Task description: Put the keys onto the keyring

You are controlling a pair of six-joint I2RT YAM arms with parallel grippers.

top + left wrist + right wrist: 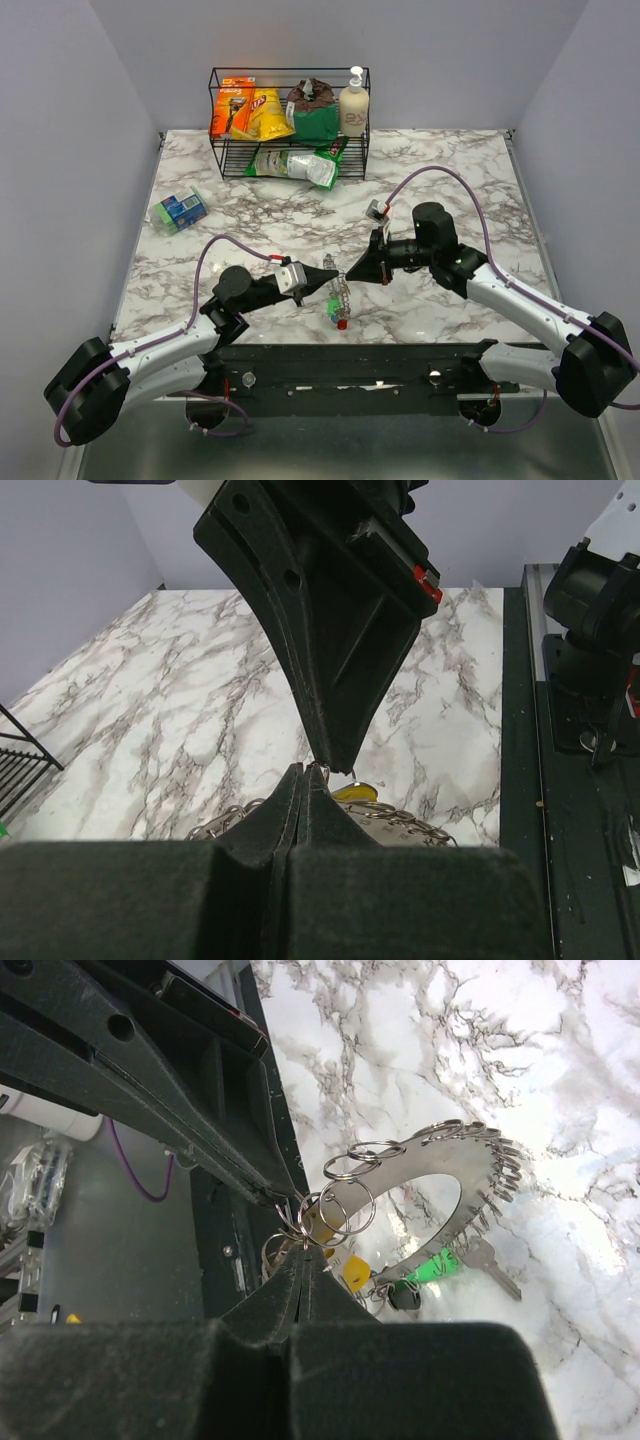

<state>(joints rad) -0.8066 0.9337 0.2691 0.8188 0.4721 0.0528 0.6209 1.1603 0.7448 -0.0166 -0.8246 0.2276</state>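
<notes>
Between tips of left hand (pixel 304 780) and right hand (pixel 303 1260), both clamped shut, keyring (pixel 480 1160) hung; keys (pixel 435 1263) dangling below. Threading judged underway; fine tip alignment needed next.

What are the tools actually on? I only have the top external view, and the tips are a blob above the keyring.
Observer: In the right wrist view, the left tool and the right tool are both shut. Their tips meet at a cluster of thin split rings. I can't tell which tool holds them.
Operator: Any key near the tips that I can't see?
Observer: Yes, a yellow key head sits right beside the right tool's tip. A green key head is further along the keyring.
</notes>
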